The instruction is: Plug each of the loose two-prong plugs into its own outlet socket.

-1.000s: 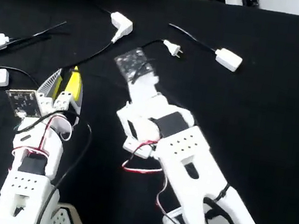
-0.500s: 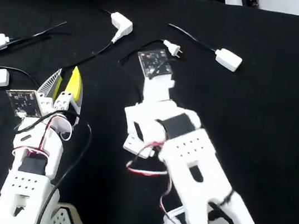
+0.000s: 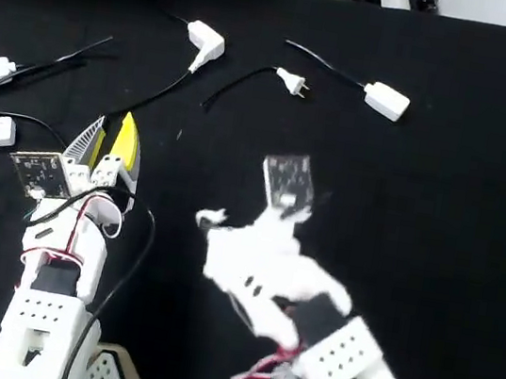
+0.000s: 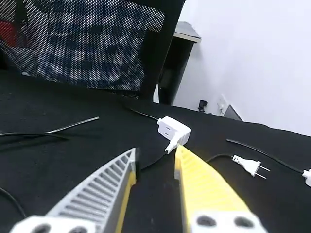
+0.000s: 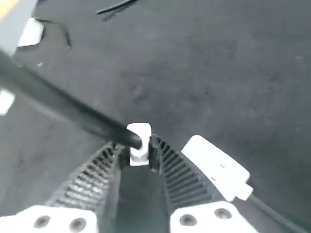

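Observed from beside the black cloth-covered counter (image 3: 457, 230). The right arm (image 3: 278, 279) has drawn back toward its base. Half a second ago its wrist stood close by the white two-prong plug (image 3: 294, 83) on its thin black cord, and a second ago it was over that cord's free end. It is now well apart from both. That plug lies where it lay, unplugged, between the white angled socket block (image 3: 205, 41) and the white rectangular socket block (image 3: 386, 101). Neither block has shifted.

The right hand (image 5: 138, 145) has its fingers pressed together, with a small white plug body (image 5: 139, 132) at their tips and a thin dark cord leading off it. A white oblong block (image 5: 214, 167), likely a socket, sits just beside one finger. I cannot tell where the held piece was picked up.

The left hand (image 4: 155, 151) has its yellow and grey fingers apart with nothing between them. Its arm is unmoved across all three frames.

Reading: the retreat looks like carrying or repositioning, not a finished insertion. One plug is already seated in the angled socket block, so the task looks under way.
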### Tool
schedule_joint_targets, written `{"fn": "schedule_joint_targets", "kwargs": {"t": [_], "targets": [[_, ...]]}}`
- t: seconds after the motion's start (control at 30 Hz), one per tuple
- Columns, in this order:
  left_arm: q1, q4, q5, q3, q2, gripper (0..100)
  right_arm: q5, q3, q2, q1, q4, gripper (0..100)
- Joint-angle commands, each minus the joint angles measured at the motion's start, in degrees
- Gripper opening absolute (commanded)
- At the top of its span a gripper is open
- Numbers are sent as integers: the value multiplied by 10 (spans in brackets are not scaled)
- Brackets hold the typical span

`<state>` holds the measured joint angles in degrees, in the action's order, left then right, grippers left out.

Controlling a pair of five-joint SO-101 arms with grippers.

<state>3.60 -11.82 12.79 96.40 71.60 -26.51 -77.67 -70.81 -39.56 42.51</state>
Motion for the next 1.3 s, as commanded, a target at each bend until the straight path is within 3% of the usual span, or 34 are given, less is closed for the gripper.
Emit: {"fn": "schedule_joint_targets", "kwargs": {"t": [0.0,0.17,0.37,0.9,1.27], "targets": [[3,2,-3,12,4,145,-38,-45,-78,-11,-27,11],[2,2,-3,12,4,145,-103,16,-93,-1,89,11],[2,2,-3,12,4,145,-149,42,-29,57,78,11],[2,2,-3,12,5,145,-250,298,415,70,143,11],[1,2,-3,12,5,145,-295,323,401,85,198,11]]}}
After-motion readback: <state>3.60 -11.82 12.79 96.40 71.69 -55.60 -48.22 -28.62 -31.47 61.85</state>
